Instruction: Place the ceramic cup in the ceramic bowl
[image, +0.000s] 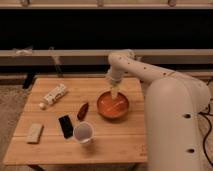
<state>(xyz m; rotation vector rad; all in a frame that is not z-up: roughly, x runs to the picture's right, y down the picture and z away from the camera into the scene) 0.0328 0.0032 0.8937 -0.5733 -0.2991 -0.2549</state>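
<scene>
You have a wooden table (120, 139) here. Near its front edge the ceramic cup (83, 133) stands upright, untouched. Further back, toward the right edge, the gripper (115, 93) hangs over the ceramic bowl (105, 111); you cannot tell how wide it is.

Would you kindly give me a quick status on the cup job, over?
Gripper over the ceramic bowl. Ceramic cup upright on the table, apart from the bowl, not yet in. Dark-red oblong object lies beside the route.
</scene>
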